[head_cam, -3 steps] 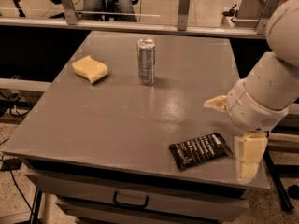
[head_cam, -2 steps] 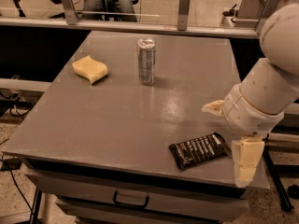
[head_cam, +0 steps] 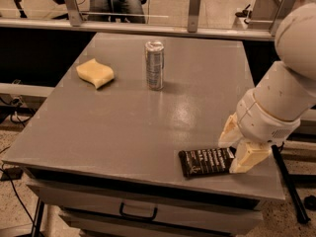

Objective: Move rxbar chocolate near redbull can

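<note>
The rxbar chocolate (head_cam: 205,162), a flat black bar with white text, lies near the table's front right edge. The redbull can (head_cam: 154,64), a slim silver can, stands upright at the table's middle back, well apart from the bar. My gripper (head_cam: 238,147) is low over the bar's right end, on the white arm (head_cam: 286,93) that comes in from the right. Its cream fingers (head_cam: 249,157) stand apart, one on each side of that end, and hide the bar's tip. The bar rests flat on the table.
A yellow wavy sponge (head_cam: 95,73) lies at the back left of the grey table (head_cam: 98,132). A drawer handle (head_cam: 138,214) sits below the front edge. A rail with metal posts (head_cam: 194,9) runs behind the table.
The gripper has come down and leftward onto the bar's right end, and its fingers stand closer together than before. The bar has turned a little; the can and the sponge have not moved.
</note>
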Robot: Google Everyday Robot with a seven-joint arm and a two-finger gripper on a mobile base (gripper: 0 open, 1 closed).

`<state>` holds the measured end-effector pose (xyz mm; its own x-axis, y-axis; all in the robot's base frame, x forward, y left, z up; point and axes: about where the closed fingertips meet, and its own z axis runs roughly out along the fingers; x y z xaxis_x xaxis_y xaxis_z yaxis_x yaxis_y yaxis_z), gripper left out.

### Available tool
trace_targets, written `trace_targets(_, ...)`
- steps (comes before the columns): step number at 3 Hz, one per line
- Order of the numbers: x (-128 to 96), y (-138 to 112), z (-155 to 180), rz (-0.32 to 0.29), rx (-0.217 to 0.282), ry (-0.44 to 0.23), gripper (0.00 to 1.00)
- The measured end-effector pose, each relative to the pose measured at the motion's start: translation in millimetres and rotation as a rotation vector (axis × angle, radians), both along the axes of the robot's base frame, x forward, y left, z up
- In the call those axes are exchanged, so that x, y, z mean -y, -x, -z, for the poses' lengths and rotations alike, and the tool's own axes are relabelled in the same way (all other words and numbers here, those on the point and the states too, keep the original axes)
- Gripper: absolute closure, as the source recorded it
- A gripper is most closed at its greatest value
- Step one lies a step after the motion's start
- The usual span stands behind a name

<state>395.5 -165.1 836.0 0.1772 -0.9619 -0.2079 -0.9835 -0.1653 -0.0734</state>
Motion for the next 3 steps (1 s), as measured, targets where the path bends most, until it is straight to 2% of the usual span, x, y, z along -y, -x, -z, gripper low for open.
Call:
trace_targets(2, -0.4, 1.2, -3.6, 0.001, 0.011, 0.003, 1.00)
trace_targets(3, -0.4, 1.2, -3.6, 0.001, 0.011, 0.003, 1.00)
